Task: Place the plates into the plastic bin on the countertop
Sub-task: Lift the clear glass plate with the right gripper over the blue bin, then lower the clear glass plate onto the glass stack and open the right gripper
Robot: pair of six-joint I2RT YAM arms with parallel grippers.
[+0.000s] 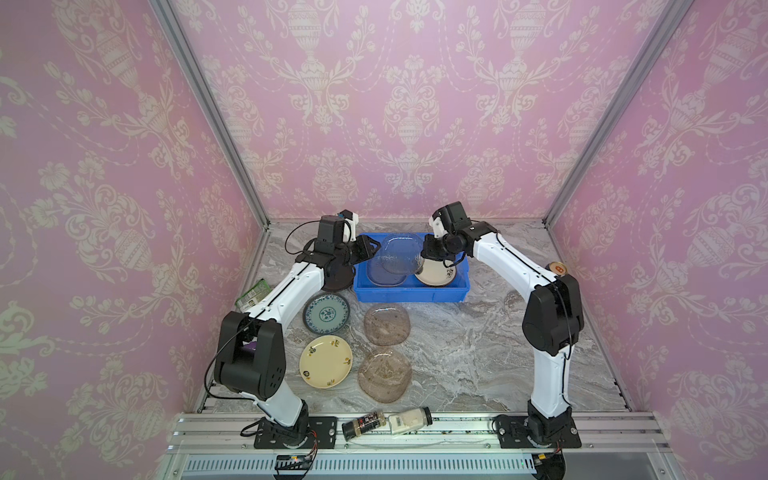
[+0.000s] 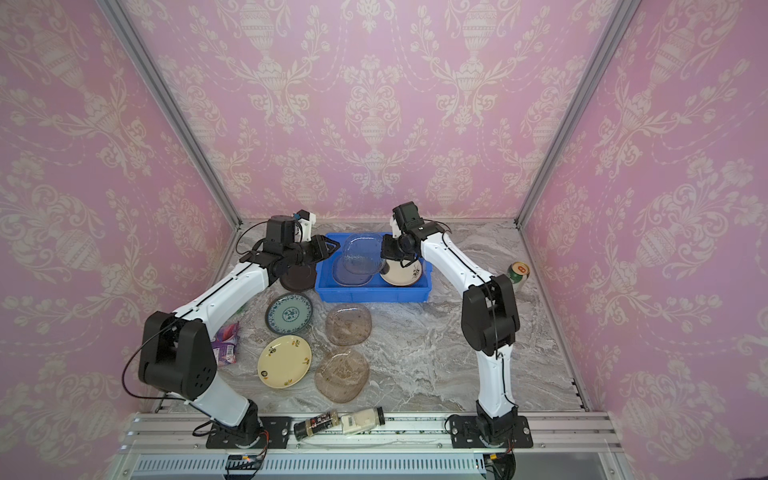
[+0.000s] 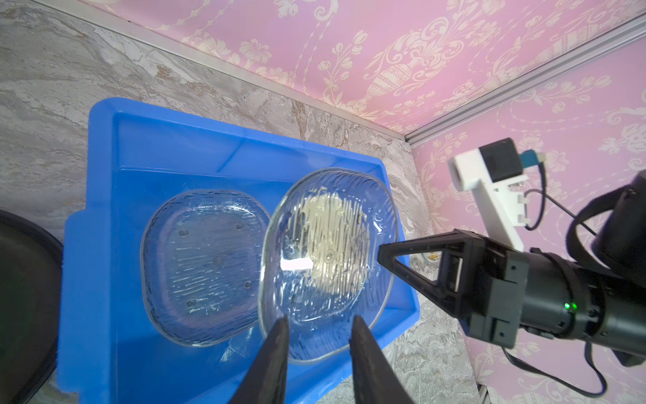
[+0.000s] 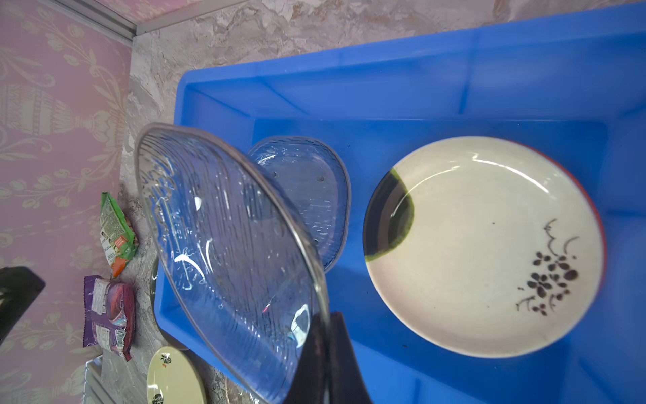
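Here the right gripper [image 4: 327, 321] is closed on the rim of a clear plate [image 4: 227, 245] and holds it tilted above the blue plastic bin [image 1: 411, 295]. The left gripper [image 3: 320, 319] has its jaws apart, and the opposite rim of this plate is just at its tips; I cannot tell if they touch it. Inside the bin a second clear plate [image 3: 206, 266] lies flat on the left arm's side and a cream flowered plate [image 4: 482, 245] on the right arm's side. On the surface [image 1: 478, 353] in front of the bin lie a teal-patterned plate [image 1: 327, 312], another cream plate [image 1: 326, 361] and two brownish plates [image 1: 387, 324]. A black plate [image 1: 336, 278] sits just beside the bin, partly under the left arm.
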